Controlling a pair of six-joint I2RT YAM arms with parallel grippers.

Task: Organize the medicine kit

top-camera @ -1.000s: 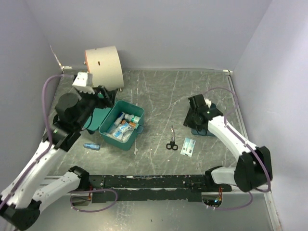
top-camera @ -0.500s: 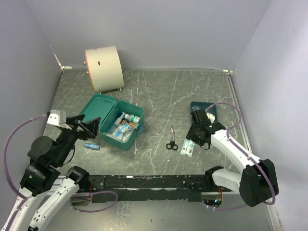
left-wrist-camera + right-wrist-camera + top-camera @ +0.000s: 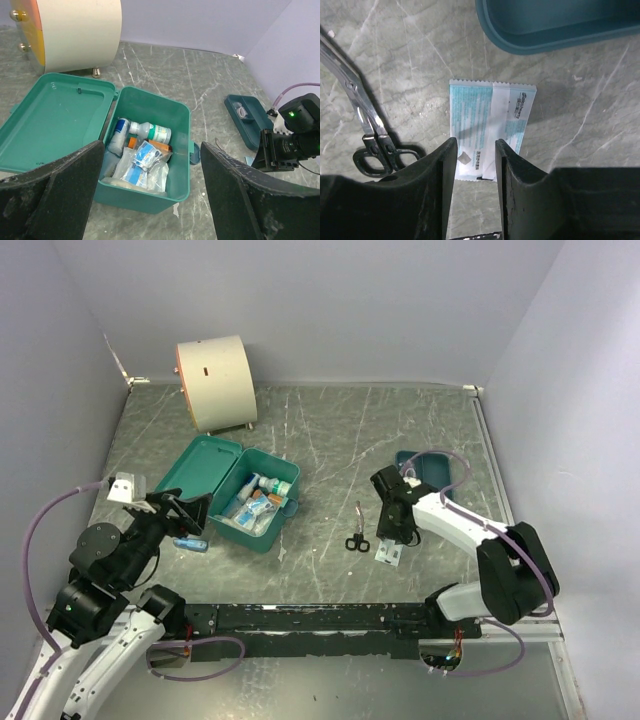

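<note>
Right arm has shifted left since half a second ago. The right gripper [image 3: 474,150] now sits over the sachet [image 3: 490,125] and covers its far part in the top view. Left arm barely moved in that time. A second ago it was stretched over the lid [image 3: 203,472], and now it's pulled back to the near-left.

Right fingers [image 3: 442,165] are slightly parted with a narrow gap, straddling the sachet's near end. Nothing is pinched, and I can't tell whether they touch it. The sachet lies flat on the table between the scissors [image 3: 370,135] and the shallow teal tray [image 3: 555,25], apart from both.

Left gripper [image 3: 152,145] has its fingers spread wide and holds nothing. It points at the medicine kit [image 3: 140,197] from the near side.

The kit is left of table centre. Its lid is swung fully open and lies flat on its far-left side. Inside are a white bottle with a green label [image 3: 152,132] and a heap of blue-white packets [image 3: 142,160]. A small blue tube [image 3: 190,543] lies on the table just near-left of the kit. The cream drum [image 3: 215,380] stands on its side at the far-left wall.
</note>
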